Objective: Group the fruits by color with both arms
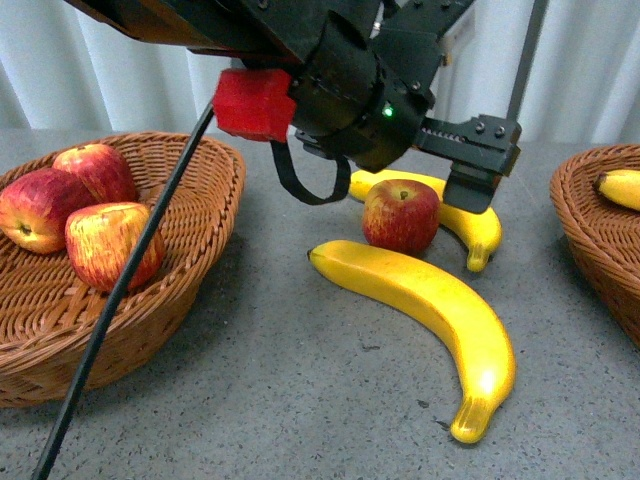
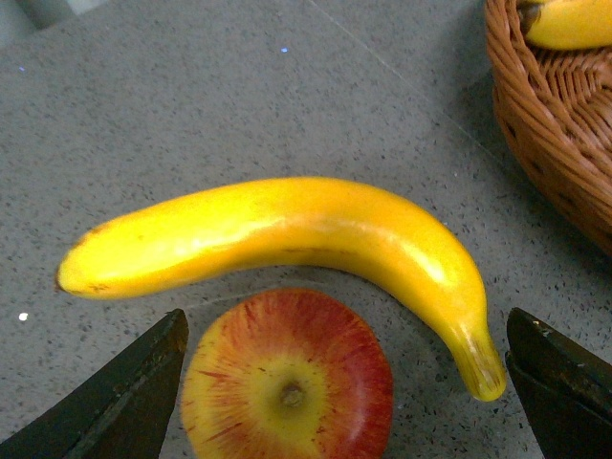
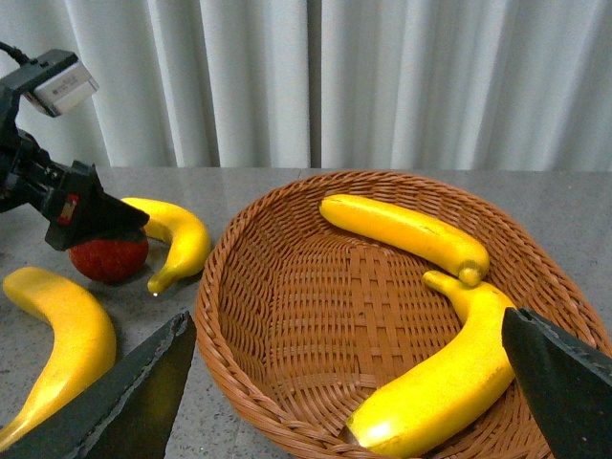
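A loose red apple (image 1: 401, 215) stands on the grey table between two yellow bananas, one behind it (image 1: 470, 225) and a bigger one in front (image 1: 430, 310). My left gripper (image 2: 349, 382) hovers open just above this apple (image 2: 287, 387), one finger on either side, not touching it. Three red apples (image 1: 97, 170) lie in the left wicker basket (image 1: 200, 230). My right gripper (image 3: 349, 382) hangs open over the right basket (image 3: 239, 325), which holds two bananas (image 3: 402, 234), the nearer (image 3: 449, 382) lying clear of its fingers.
The left arm's black cable (image 1: 130, 290) slants across the front of the left basket. White curtains (image 3: 316, 86) close off the far side of the table. The table (image 1: 280, 400) stretches between the two baskets.
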### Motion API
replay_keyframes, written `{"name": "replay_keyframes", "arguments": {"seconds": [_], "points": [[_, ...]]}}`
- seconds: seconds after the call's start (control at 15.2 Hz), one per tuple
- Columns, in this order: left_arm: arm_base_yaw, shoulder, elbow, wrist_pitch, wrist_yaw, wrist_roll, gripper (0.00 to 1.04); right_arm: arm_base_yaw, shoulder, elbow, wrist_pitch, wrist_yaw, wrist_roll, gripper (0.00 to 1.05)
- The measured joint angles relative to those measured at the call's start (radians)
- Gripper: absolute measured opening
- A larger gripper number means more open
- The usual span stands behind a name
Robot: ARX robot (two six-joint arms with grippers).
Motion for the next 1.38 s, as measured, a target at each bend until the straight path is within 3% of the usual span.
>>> {"name": "replay_keyframes", "arguments": {"seconds": [0.2,0.53,0.59,0.66,0.79,0.92,1.12,1.25,1.38], "points": [[0.012,0.055,0.011,-0.01,-0.048,0.002,0.98,0.0,0.0,0.0,0.0,0.0,0.0,0.98],[0.028,0.085,0.019,-0.014,-0.032,0.001,0.97,0.0,0.0,0.0,0.0,0.0,0.0,0.98],[0.028,0.09,0.019,-0.015,-0.031,0.0,0.87,0.0,0.0,0.0,0.0,0.0,0.0,0.98],[0.028,0.089,0.019,-0.01,-0.024,-0.008,0.7,0.0,0.0,0.0,0.0,0.0,0.0,0.98],[0.061,-0.029,-0.036,0.045,-0.066,-0.048,0.68,0.0,0.0,0.0,0.0,0.0,0.0,0.98],[0.108,-0.138,-0.069,0.084,-0.118,-0.09,0.67,0.0,0.0,0.0,0.0,0.0,0.0,0.98],[0.264,-0.294,-0.164,0.089,-0.235,-0.227,0.67,0.0,0.0,0.0,0.0,0.0,0.0,0.98],[0.341,-0.292,-0.23,0.067,-0.24,-0.275,0.67,0.0,0.0,0.0,0.0,0.0,0.0,0.98],[0.361,-0.284,-0.261,0.073,-0.221,-0.291,0.67,0.0,0.0,0.0,0.0,0.0,0.0,0.98]]}}
